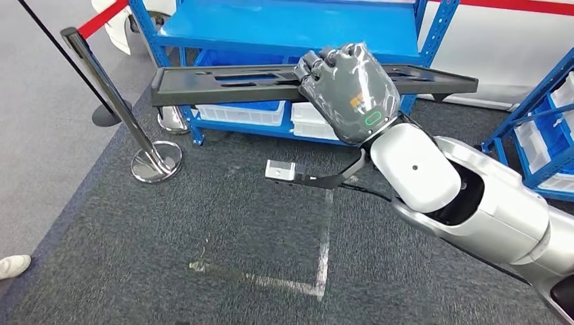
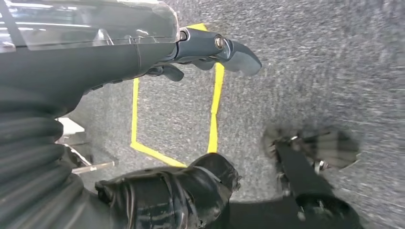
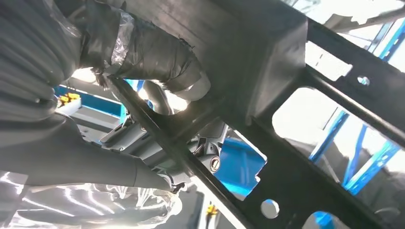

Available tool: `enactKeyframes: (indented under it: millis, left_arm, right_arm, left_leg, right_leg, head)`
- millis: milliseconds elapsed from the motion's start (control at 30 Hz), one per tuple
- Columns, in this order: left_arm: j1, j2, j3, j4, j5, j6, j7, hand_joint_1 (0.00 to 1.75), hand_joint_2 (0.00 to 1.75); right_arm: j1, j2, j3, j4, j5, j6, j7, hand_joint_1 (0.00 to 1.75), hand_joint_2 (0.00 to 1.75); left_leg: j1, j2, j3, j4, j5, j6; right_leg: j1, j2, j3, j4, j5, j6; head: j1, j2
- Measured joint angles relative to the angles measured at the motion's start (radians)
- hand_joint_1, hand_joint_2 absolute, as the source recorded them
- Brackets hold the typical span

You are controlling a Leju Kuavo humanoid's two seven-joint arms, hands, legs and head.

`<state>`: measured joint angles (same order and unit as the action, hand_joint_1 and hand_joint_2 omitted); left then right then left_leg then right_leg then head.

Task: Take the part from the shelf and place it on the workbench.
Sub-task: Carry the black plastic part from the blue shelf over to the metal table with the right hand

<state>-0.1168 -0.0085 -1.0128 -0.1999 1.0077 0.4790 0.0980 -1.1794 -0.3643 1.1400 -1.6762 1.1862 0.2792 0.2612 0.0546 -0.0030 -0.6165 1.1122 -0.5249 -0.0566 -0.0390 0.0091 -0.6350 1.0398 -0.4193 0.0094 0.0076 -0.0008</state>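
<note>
The part (image 1: pixel 223 81) is a long, flat black panel with cut-outs. It hangs level in the air in front of the blue shelf (image 1: pixel 291 27). My right hand (image 1: pixel 348 91) grips it near its middle, fingers curled over the top edge. From below, in the right wrist view, the thumb (image 3: pixel 157 52) is wrapped against the part's (image 3: pixel 296 143) ribbed underside. My left hand (image 2: pixel 95 62) hangs over the grey carpet with its fingers (image 2: pixel 215 47) stretched out and nothing in it.
White bins (image 1: pixel 240 112) sit on the shelf's low tier. A stanchion (image 1: pixel 156 159) with a red belt stands at the left. A second blue rack (image 1: pixel 541 122) is at the right. White tape (image 1: pixel 325 230) marks the carpet. A person's shoe (image 1: pixel 13 265) is at the left edge.
</note>
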Motion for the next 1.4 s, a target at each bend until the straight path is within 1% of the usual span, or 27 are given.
enactKeyframes:
  millis: [67, 100, 133, 167, 233, 267, 300, 367, 433, 500, 567, 600, 633, 667, 733, 800, 867, 967, 1000, 1067, 1100, 1133, 1167, 1200, 1267, 1333, 1400]
  left_arm:
    - [-0.001, 0.0, 0.0, 0.0, 0.0, 0.0, 0.0, 0.0, 1.75]
    - [0.0, 0.0, 0.0, 0.0, 0.0, 0.0, 0.0, 0.0, 1.75]
    - [0.001, 0.0, 0.0, 0.0, 0.001, 0.0, 0.0, 0.0, 1.75]
    - [0.002, 0.0, 0.0, 0.0, 0.001, 0.0, 0.001, 0.0, 1.75]
    - [0.002, 0.0, 0.0, 0.0, 0.001, 0.0, 0.001, 0.0, 1.75]
    - [0.002, 0.001, 0.0, 0.0, 0.001, 0.0, 0.0, 0.0, 1.75]
    - [0.001, 0.001, 0.0, 0.0, 0.001, 0.0, 0.0, 0.0, 1.75]
    - [-0.001, 0.001, 0.0, 0.0, 0.001, 0.0, -0.001, 0.0, 1.75]
    - [0.0, 0.0, 0.0, 0.0, 0.001, 0.0, -0.001, 0.0, 1.75]
    - [0.001, -0.001, 0.0, 0.0, 0.0, 0.002, 0.0, 0.0, 1.75]
    - [0.0, -0.001, 0.0, 0.0, 0.0, 0.005, 0.002, 0.0, 1.75]
    - [0.0, -0.001, 0.0, 0.0, 0.0, 0.006, 0.003, 0.0, 1.75]
    - [0.0, -0.001, 0.0, 0.0, 0.0, 0.007, 0.004, 0.0, 1.75]
    - [0.0, -0.001, 0.0, 0.0, 0.0, 0.007, 0.005, 0.0, 1.75]
    - [0.0, -0.002, 0.0, 0.0, 0.0, 0.008, 0.007, 0.0, 1.75]
    - [0.0, -0.004, 0.0, 0.0, 0.0, 0.008, 0.007, 0.0, 1.75]
    - [-0.001, -0.005, 0.0, 0.0, 0.0, 0.008, 0.008, 0.0, 1.75]
    - [0.0, -0.004, 0.0, 0.0, 0.0, 0.009, 0.007, 0.0, 1.75]
    - [0.0, -0.004, 0.0, 0.0, 0.0, 0.009, 0.007, 0.0, 1.75]
    - [0.0, -0.004, 0.0, 0.0, 0.0, 0.009, 0.006, 0.0, 1.75]
    - [0.0, -0.004, 0.0, 0.0, 0.0, 0.009, 0.006, 0.0, 1.75]
    - [0.0, -0.004, 0.0, 0.0, 0.0, 0.009, 0.006, 0.0, 1.75]
    - [0.0, -0.004, 0.0, 0.0, 0.0, 0.009, 0.006, 0.0, 1.75]
    - [0.0, -0.004, 0.0, 0.0, 0.0, 0.009, 0.006, 0.0, 1.75]
    - [-0.001, -0.003, 0.0, 0.0, 0.001, 0.01, 0.006, 0.0, 1.75]
    - [-0.003, -0.004, 0.0, 0.0, 0.001, 0.01, 0.006, 0.0, 1.75]
    - [-0.004, -0.004, 0.0, 0.0, 0.001, 0.01, 0.006, 0.0, 1.75]
  right_arm:
    - [0.002, 0.0, -0.001, 0.0, 0.001, -0.002, 0.001, 1.75, 1.75]
    - [0.003, 0.0, -0.001, 0.001, 0.001, -0.002, 0.001, 1.75, 1.75]
    - [0.004, 0.0, -0.001, 0.001, 0.0, -0.003, 0.001, 1.75, 1.75]
    - [0.005, 0.0, -0.001, 0.001, 0.0, -0.003, 0.002, 1.75, 1.75]
    - [0.004, 0.0, -0.002, 0.0, -0.005, -0.007, 0.005, 1.75, 1.75]
    - [0.004, 0.0, -0.004, 0.0, -0.01, -0.011, 0.008, 1.75, 1.75]
    - [0.004, 0.0, -0.006, 0.0, -0.018, -0.016, 0.011, 1.75, 1.75]
    - [0.005, 0.0, -0.012, 0.001, -0.037, -0.028, 0.018, 1.75, 1.75]
    - [0.006, 0.0, -0.023, 0.001, -0.05, -0.041, 0.026, 1.75, 1.75]
    - [0.007, -0.001, -0.035, 0.002, -0.051, -0.056, 0.035, 1.75, 1.75]
    - [0.011, -0.002, -0.042, 0.004, -0.045, -0.066, 0.043, 1.75, 1.75]
    - [0.016, -0.002, -0.043, 0.005, -0.042, -0.069, 0.045, 1.75, 1.75]
    - [0.02, -0.002, -0.043, 0.006, -0.039, -0.071, 0.046, 1.75, 1.75]
    - [0.024, -0.002, -0.044, 0.008, -0.038, -0.071, 0.046, 1.75, 1.75]
    - [0.026, -0.002, -0.047, 0.01, -0.037, -0.072, 0.046, 1.75, 1.75]
    - [0.024, -0.001, -0.053, 0.01, -0.036, -0.073, 0.045, 1.75, 1.75]
    - [0.024, -0.001, -0.058, 0.01, -0.039, -0.074, 0.043, 1.75, 1.75]
    - [0.022, -0.001, -0.063, 0.011, -0.049, -0.073, 0.039, 1.75, 1.75]
    - [0.02, -0.001, -0.065, 0.011, -0.052, -0.072, 0.037, 1.75, 1.75]
    - [0.016, 0.0, -0.066, 0.011, -0.055, -0.068, 0.031, 1.75, 1.75]
    - [0.015, 0.001, -0.065, 0.011, -0.054, -0.065, 0.028, 1.75, 1.75]
    - [0.015, 0.001, -0.064, 0.012, -0.053, -0.062, 0.026, 1.75, 1.75]
    - [0.015, 0.002, -0.062, 0.012, -0.05, -0.058, 0.024, 1.75, 1.75]
    - [0.013, 0.002, -0.062, 0.012, -0.048, -0.055, 0.023, 1.75, 1.75]
    - [0.008, 0.003, -0.062, 0.013, -0.045, -0.05, 0.023, 1.75, 1.75]
    - [0.001, 0.003, -0.062, 0.013, -0.041, -0.047, 0.021, 1.75, 1.75]
    - [-0.003, 0.003, -0.061, 0.014, -0.036, -0.044, 0.017, 1.75, 1.75]
  left_leg:
    - [-0.007, 0.0, -0.076, 0.142, -0.051, 0.006]
    - [-0.011, 0.0, -0.104, 0.189, -0.058, 0.009]
    - [-0.014, 0.0, -0.115, 0.197, -0.045, 0.014]
    - [-0.017, 0.0, -0.106, 0.165, -0.015, 0.021]
    - [-0.024, 0.0, -0.051, 0.035, 0.058, 0.038]
    - [-0.029, -0.001, -0.026, -0.021, 0.077, 0.045]
    - [-0.033, -0.002, -0.012, -0.056, 0.085, 0.05]
    - [-0.039, -0.004, -0.007, -0.072, 0.083, 0.055]
    - [-0.036, -0.002, -0.003, -0.081, 0.089, 0.065]
    - [-0.032, -0.001, 0.003, -0.091, 0.095, 0.076]
    - [-0.035, 0.0, 0.004, -0.093, 0.095, 0.081]
    - [-0.037, 0.0, 0.004, -0.092, 0.095, 0.082]
    - [-0.038, -0.001, 0.005, -0.091, 0.094, 0.083]
    - [-0.039, -0.001, 0.005, -0.09, 0.093, 0.083]
    - [-0.04, -0.002, 0.006, -0.087, 0.091, 0.081]
    - [-0.043, -0.003, 0.003, -0.084, 0.088, 0.074]
    - [-0.044, -0.003, 0.002, -0.084, 0.089, 0.064]
    - [-0.044, -0.002, -0.007, -0.065, 0.071, 0.049]
    - [-0.043, -0.002, -0.023, -0.028, 0.048, 0.045]
    - [-0.04, -0.002, -0.081, 0.095, -0.012, 0.038]
    - [-0.038, -0.002, -0.109, 0.151, -0.03, 0.035]
    - [-0.037, -0.001, -0.126, 0.18, -0.031, 0.033]
    - [-0.036, 0.0, -0.124, 0.17, -0.013, 0.031]
    - [-0.035, 0.004, -0.105, 0.124, 0.02, 0.03]
    - [-0.038, 0.031, -0.045, -0.006, 0.078, 0.031]
    - [-0.043, 0.048, -0.019, -0.069, 0.093, 0.043]
    - [-0.044, 0.032, -0.021, -0.071, 0.093, 0.06]
  right_leg:
    - [0.007, 0.0, 0.004, 0.0, -0.004, -0.007]
    - [0.011, 0.0, 0.006, 0.0, -0.005, -0.009]
    - [0.015, 0.001, 0.008, 0.0, -0.007, -0.011]
    - [0.018, 0.003, 0.011, 0.0, -0.008, -0.012]
    - [0.022, 0.005, 0.018, 0.0, -0.013, -0.011]
    - [0.024, 0.005, 0.018, 0.001, -0.014, -0.008]
    - [0.025, 0.005, 0.017, 0.001, -0.014, -0.003]
    - [0.027, 0.005, 0.014, -0.002, -0.011, 0.007]
    - [0.025, 0.003, 0.011, 0.002, -0.018, 0.017]
    - [0.023, 0.0, -0.019, 0.069, -0.06, 0.025]
    - [0.022, -0.001, -0.08, 0.199, -0.118, 0.03]
    - [0.021, -0.001, -0.104, 0.249, -0.131, 0.031]
    - [0.021, -0.001, -0.115, 0.268, -0.127, 0.031]
    - [0.021, -0.001, -0.106, 0.244, -0.104, 0.029]
    - [0.023, -0.001, -0.046, 0.114, -0.039, 0.02]
    - [0.031, -0.003, 0.008, 0.009, -0.007, 0.009]
    - [0.037, -0.005, 0.02, -0.015, -0.006, 0.004]
    - [0.026, -0.006, 0.026, -0.028, 0.002, -0.008]
    - [0.022, -0.007, 0.029, -0.032, 0.004, -0.012]
    - [0.021, -0.011, 0.029, -0.033, 0.004, -0.017]
    - [0.021, -0.015, 0.029, -0.032, 0.003, -0.017]
    - [0.021, -0.019, 0.03, -0.031, 0.002, -0.018]
    - [0.02, -0.022, 0.031, -0.03, 0.0, -0.017]
    - [0.019, -0.026, 0.032, -0.028, -0.003, -0.014]
    - [0.02, -0.035, 0.032, -0.019, -0.011, -0.004]
    - [0.026, -0.046, 0.031, -0.012, -0.018, 0.006]
    - [0.029, -0.061, 0.033, -0.013, -0.02, 0.014]
  head:
    - [-0.004, 0.0]
    - [-0.004, 0.0]
    - [-0.004, 0.0]
    - [-0.005, 0.0]
    - [-0.005, 0.0]
    - [-0.004, 0.0]
    - [-0.004, 0.0]
    - [-0.005, 0.0]
    - [-0.004, 0.0]
    - [-0.002, 0.0]
    - [0.0, 0.0]
    - [0.0, 0.0]
    - [0.0, 0.0]
    - [0.0, 0.0]
    - [0.0, 0.0]
    - [-0.001, 0.0]
    - [-0.001, 0.0]
    - [-0.004, 0.0]
    - [-0.006, 0.0]
    - [-0.01, 0.0]
    - [-0.01, 0.0]
    - [-0.01, 0.0]
    - [-0.011, 0.0]
    - [-0.011, 0.0]
    - [-0.012, 0.0]
    - [-0.014, 0.0]
    - [-0.015, 0.0]
